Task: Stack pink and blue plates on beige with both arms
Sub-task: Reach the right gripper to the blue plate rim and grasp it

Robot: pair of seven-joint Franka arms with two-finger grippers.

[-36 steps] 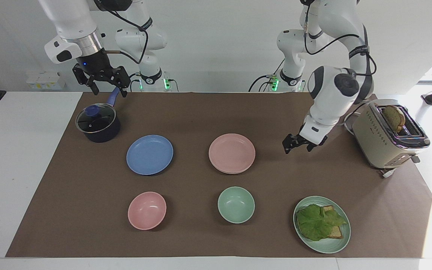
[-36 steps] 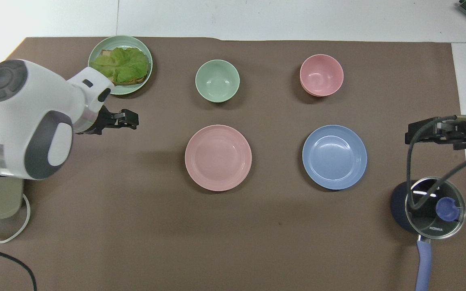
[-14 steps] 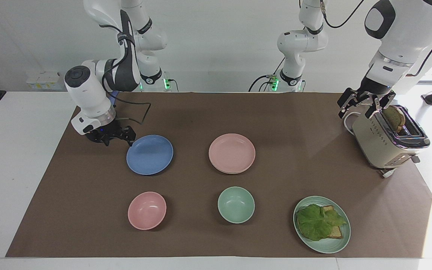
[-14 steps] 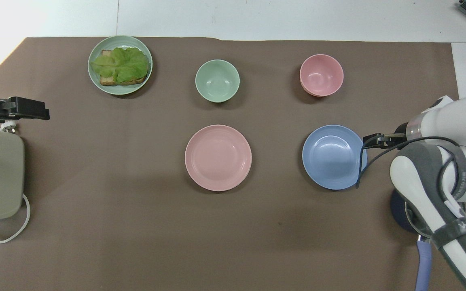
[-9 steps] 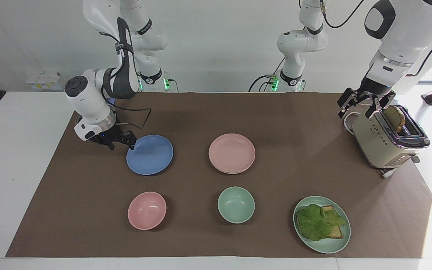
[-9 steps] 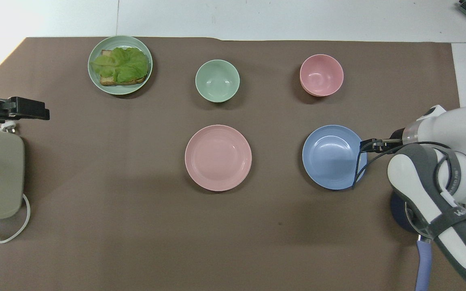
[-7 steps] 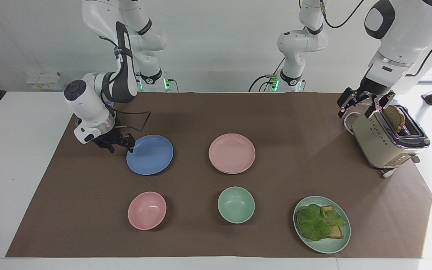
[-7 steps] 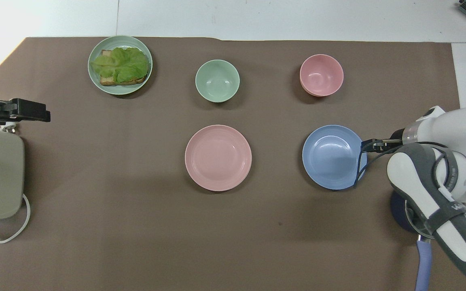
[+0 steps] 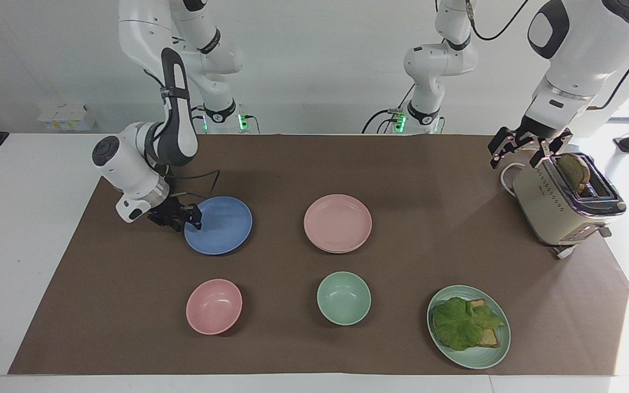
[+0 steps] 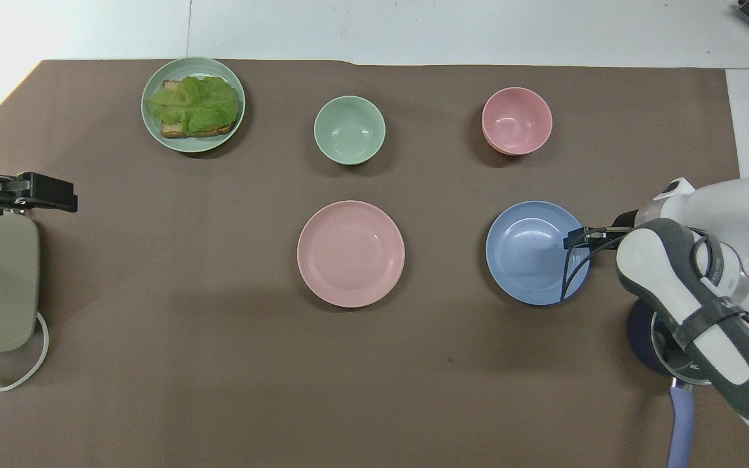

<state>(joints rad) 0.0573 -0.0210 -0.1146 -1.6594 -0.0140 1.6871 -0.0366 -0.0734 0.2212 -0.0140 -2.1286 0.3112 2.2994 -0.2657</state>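
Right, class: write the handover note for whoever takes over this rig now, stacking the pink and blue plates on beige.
Left gripper: open, waiting above the toaster.
Right gripper: at the blue plate rim; grip not confirmed.
Blue plate lies flat; pink plate beside it, seemingly on a lower plate, colour unclear.
Done: perhaps pink. Left: lift blue, set it on pink.

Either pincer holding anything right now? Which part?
The right pincer is at the blue plate rim, at the right arm's end; a closed grip cannot be told. The left pincer is open, holding nothing, over the toaster.
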